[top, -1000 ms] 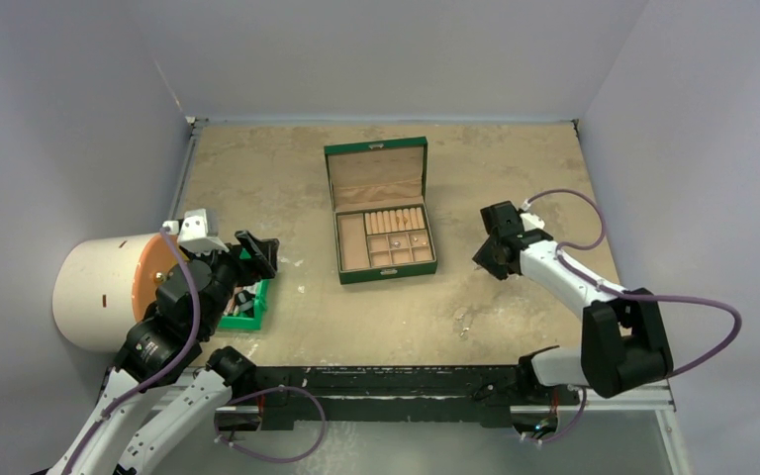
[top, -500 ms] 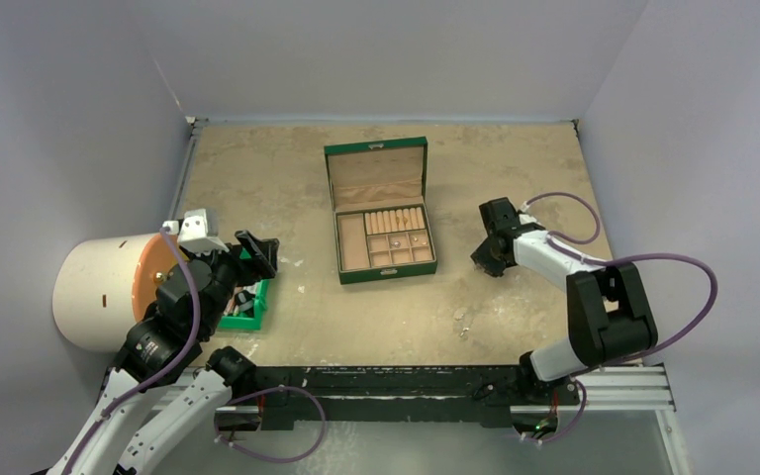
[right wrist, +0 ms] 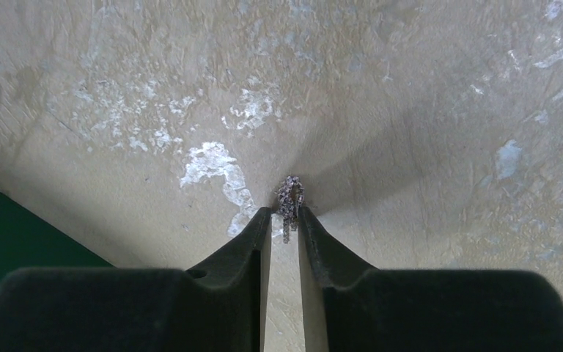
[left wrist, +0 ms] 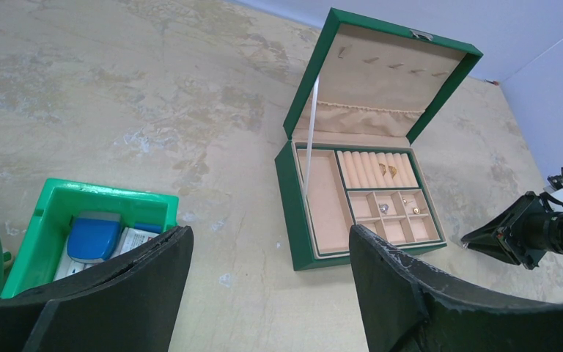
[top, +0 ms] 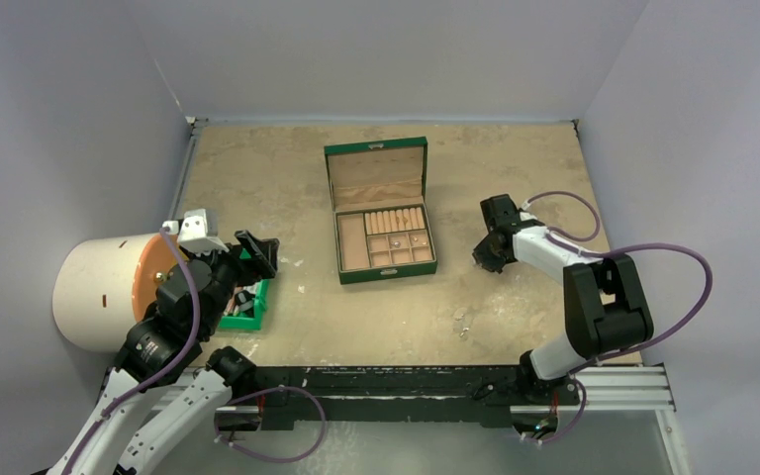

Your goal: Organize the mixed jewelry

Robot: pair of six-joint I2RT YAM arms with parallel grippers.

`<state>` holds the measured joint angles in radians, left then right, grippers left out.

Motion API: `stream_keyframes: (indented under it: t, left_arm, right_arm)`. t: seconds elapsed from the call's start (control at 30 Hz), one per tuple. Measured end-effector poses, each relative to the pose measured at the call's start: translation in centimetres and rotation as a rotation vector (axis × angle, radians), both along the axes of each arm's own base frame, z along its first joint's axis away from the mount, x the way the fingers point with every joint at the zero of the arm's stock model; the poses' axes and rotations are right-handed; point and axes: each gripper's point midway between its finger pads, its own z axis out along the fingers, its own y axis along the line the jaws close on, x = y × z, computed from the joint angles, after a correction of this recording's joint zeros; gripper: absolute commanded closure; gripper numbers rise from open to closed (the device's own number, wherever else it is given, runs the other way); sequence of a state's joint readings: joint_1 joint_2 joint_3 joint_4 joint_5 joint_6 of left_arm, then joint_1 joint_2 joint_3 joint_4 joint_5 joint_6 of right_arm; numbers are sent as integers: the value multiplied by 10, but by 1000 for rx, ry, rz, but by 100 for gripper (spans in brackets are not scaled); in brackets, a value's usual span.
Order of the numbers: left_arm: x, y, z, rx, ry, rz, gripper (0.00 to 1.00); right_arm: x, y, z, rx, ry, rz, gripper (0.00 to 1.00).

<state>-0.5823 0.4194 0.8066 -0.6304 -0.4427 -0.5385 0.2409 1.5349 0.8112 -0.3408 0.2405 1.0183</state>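
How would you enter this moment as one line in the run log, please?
left pincer open, empty, by green bin | right pincer at table, straddling silver chain, grip unconfirmed | green box open

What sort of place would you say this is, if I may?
Likely a robotics lab test cell: the left arm and right arm bolted at a scuffed table, enclosed by plain walls, with a green jewelry box.
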Motion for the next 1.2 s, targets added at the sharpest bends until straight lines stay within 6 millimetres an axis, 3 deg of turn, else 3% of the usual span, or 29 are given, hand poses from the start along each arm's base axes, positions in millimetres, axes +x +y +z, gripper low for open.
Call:
stream_keyframes:
  t: [0.37,0.7,1.2]
  left_arm:
    - [0,0,0,0,0,0,22]
    - [0,0,0,0,0,0,22]
    - [0,0,0,0,0,0,22]
  right_arm:
    - [2,0,-1,-2,2,2,99]
    - [2,1,3,-2,-6,30,100]
    - [9,9,54,31,-156,132,100]
